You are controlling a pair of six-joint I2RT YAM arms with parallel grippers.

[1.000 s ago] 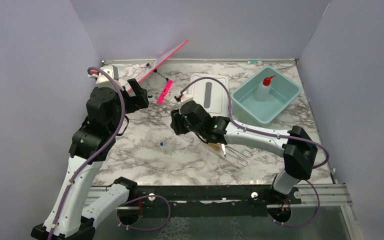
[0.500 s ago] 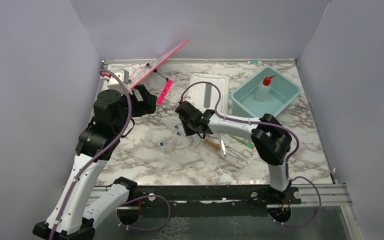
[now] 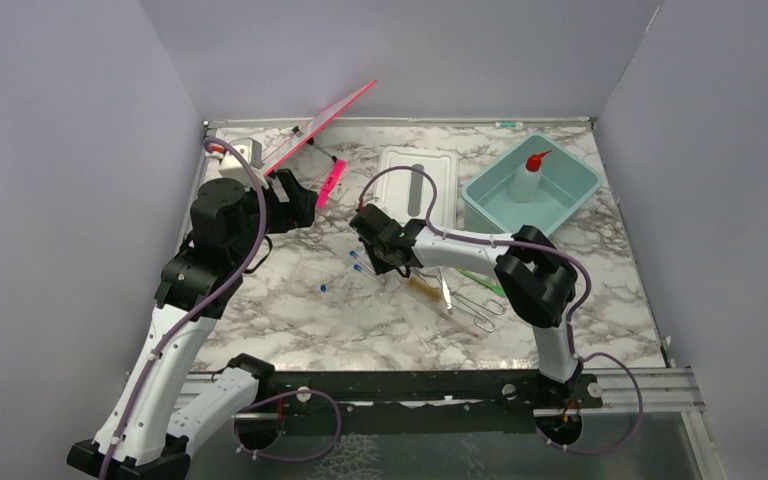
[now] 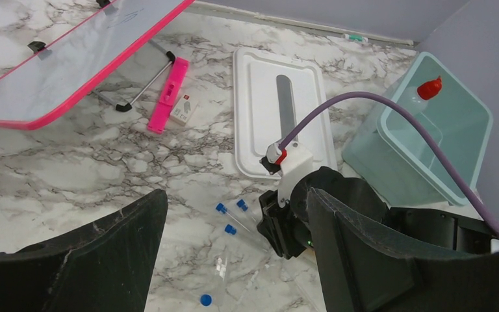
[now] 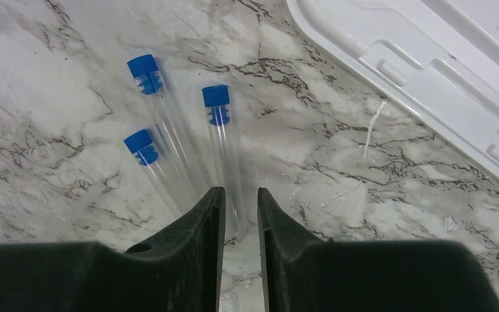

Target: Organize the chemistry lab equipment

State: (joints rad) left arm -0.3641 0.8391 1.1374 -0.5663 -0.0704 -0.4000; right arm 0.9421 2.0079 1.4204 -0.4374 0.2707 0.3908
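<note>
My right gripper (image 5: 240, 192) hangs low over the marble tabletop (image 5: 377, 195) with its jaws drawn close. 1 of the 3 clear blue-capped tubes (image 5: 222, 140) lies between them, though I cannot tell whether they press it. My left gripper (image 4: 234, 195) sits raised near the back left, jaws spread wide and holding nothing, while the white squeeze bottle with red nozzle (image 3: 531, 175) stands in the teal tub (image 3: 570, 205) at the back right.
</note>
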